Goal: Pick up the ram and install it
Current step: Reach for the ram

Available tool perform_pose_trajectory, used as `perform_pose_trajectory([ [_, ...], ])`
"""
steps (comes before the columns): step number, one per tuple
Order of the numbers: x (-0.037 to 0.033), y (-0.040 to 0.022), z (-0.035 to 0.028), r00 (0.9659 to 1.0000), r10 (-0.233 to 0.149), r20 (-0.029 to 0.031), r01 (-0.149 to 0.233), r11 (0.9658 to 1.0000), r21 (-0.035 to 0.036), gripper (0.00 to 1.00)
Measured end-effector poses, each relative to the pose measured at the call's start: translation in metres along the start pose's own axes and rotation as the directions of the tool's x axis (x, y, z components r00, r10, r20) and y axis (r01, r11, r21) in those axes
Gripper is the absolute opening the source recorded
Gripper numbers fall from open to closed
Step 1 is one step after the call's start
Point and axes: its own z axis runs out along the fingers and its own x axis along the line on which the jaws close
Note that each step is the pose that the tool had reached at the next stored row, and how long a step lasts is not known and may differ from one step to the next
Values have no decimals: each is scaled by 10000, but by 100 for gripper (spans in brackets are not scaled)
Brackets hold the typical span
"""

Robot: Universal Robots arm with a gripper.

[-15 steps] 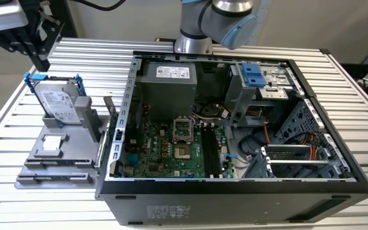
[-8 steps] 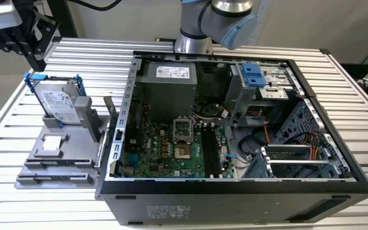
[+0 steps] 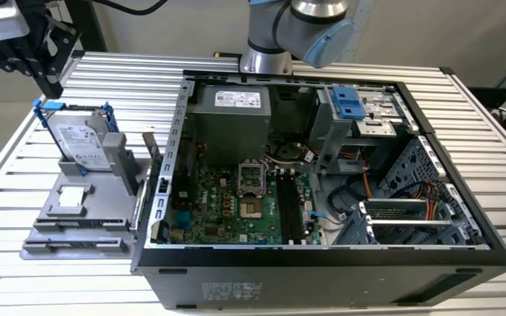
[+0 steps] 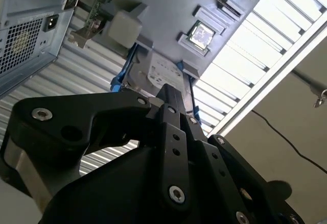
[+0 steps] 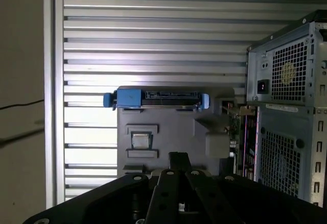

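Observation:
The ram (image 3: 150, 153) looks like a thin narrow board standing on edge at the front of the grey fixture (image 3: 77, 217) beside the open computer case (image 3: 323, 263). Nothing touches it. The black motherboard slots (image 3: 290, 207) lie inside the case on the green board. In both wrist views my black gripper (image 5: 177, 158) (image 4: 171, 97) hangs high over the slatted table, pointed at the grey fixture (image 5: 168, 127) (image 4: 168, 9) and well apart from it. It holds nothing that I can see. The arm's grey and blue joint (image 3: 310, 23) shows at the far side of the case.
A white-labelled hard drive in a blue bracket (image 3: 82, 141) stands on the fixture, and a square chip (image 3: 73, 196) lies in front of it. The case's power supply (image 3: 235, 108) and drive cage (image 3: 358, 112) fill its far end. A black stand (image 3: 24, 39) rises at the exterior view's left.

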Motion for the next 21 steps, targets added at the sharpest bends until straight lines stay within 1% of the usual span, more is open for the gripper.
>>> perform_pose_trajectory([
  [3, -2, -31, -2, 10000, 0, -1, 0, 10000, -2, 0],
  [9, -5, -124, -6, 10000, 0, -2, 0, 10000, -6, 0],
  [21, -6, -369, -18, 10000, 6, -6, -6, 10000, -11, 0],
])
